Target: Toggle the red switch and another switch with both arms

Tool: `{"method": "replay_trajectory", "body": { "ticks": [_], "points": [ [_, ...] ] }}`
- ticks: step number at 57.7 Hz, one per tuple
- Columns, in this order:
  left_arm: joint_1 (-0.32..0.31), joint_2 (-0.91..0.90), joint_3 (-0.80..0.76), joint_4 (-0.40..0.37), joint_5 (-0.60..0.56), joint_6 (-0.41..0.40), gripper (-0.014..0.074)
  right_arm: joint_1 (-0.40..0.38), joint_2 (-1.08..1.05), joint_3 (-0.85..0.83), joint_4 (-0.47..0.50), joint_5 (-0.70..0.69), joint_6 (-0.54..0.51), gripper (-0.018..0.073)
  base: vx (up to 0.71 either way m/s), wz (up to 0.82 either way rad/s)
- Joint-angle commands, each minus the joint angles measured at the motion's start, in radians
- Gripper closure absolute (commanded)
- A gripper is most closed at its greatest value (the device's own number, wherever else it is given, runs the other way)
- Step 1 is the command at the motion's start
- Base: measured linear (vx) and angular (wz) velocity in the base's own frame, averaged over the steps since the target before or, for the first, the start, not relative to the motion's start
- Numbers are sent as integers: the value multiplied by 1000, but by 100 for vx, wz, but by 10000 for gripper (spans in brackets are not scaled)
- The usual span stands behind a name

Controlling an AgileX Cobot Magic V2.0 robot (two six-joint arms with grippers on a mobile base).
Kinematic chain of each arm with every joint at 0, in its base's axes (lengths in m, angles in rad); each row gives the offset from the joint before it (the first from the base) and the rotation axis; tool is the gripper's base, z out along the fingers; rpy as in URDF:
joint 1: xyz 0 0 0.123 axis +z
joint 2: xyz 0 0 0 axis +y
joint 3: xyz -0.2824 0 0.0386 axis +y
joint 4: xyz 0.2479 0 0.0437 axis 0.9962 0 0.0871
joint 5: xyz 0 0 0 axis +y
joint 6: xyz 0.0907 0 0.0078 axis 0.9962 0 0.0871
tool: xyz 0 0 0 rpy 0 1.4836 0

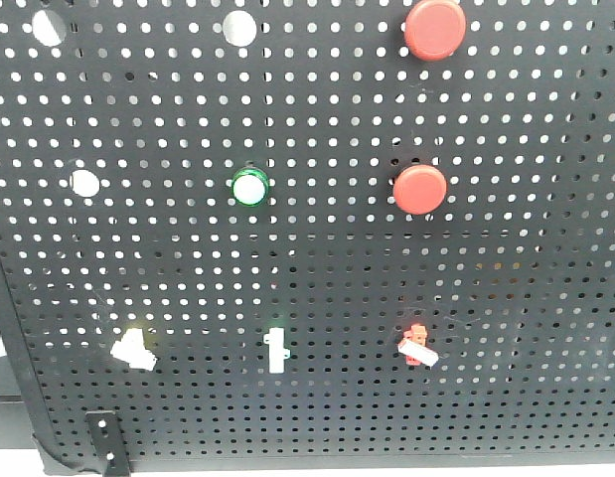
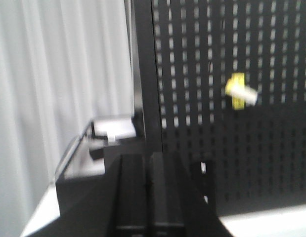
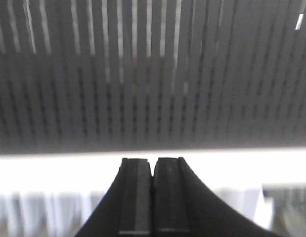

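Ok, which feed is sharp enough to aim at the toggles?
Front view: sharp, evenly lit, red switch crisp, yellow switch slightly washed out. Left wrist view: soft blur, yellow switch readable. Right wrist view: pegboard smeared into streaks, blown-out band below.

left gripper [image 2: 149, 195]: your jaws are pressed flat together, black fingers [image 2: 133, 197] side by side, rising from the bottom edge, slightly blurred | right gripper [image 3: 153, 197]: your jaws meet too, thin seam centred, finger bases flare outward low in view
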Motion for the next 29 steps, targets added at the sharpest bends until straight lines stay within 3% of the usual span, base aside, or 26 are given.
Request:
{"method": "replay_trajectory", "body": {
  "ticks": [1,7,10,19,29],
  "points": [
    [2,-9,8,-10,-216,-33,594,-4,-10,0,-6,-252,-1,566,0,0],
    [2,-9,-45,-66,-302,-148,594,-4,-9,-58,24,-348,26,566,0,0],
    [2,-6,-103,-80,-299,-153,594,-4,-6,-120,35,-322,26,566,0,0],
    [2,89,-390,-75,-156,-69,594,-4,98,-364,35,-146,6,566,0,0],
    [2,301,-616,-76,18,20,594,-4,257,-441,29,-102,6,566,0,0]
  ]
}}
